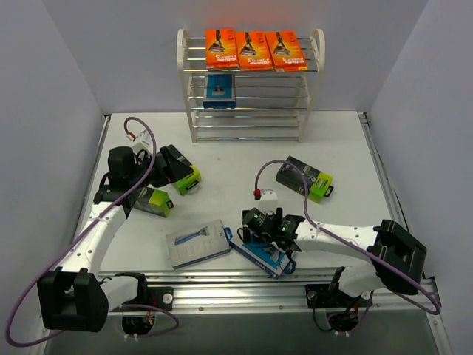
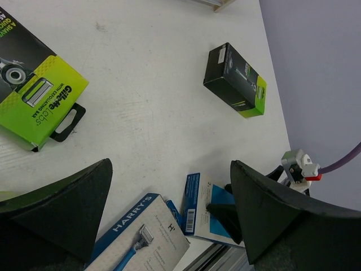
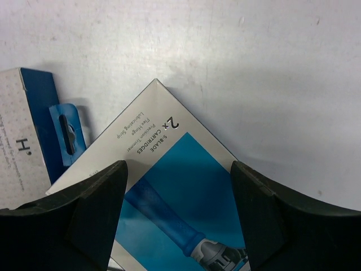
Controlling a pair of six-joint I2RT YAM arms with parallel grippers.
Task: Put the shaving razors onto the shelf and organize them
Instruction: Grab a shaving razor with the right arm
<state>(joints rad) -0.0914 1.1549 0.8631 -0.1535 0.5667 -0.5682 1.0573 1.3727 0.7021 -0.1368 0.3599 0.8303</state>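
1. Right claw (image 3: 177,166) released, jaws spread over a blue razor pack (image 1: 262,259) lying flat on the bench (image 1: 222,148) directly beneath.
2. Step, I judge: pickup. Shelf (image 1: 251,122) well ahead.
3. Next: lower, clench across the pack's edges.
4. Left claw (image 2: 170,164) released, empty.

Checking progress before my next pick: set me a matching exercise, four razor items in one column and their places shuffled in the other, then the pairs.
Things:
1. orange cards
2. grey Harry's pack
3. blue cartridge pack
4. black-and-green boxes

Places:
A. directly beneath the right tool
B. top tier of the shelf
C. scattered on the table, left and right
D. flat on the table between the two arms

Pairs: 1-B, 2-D, 3-A, 4-C
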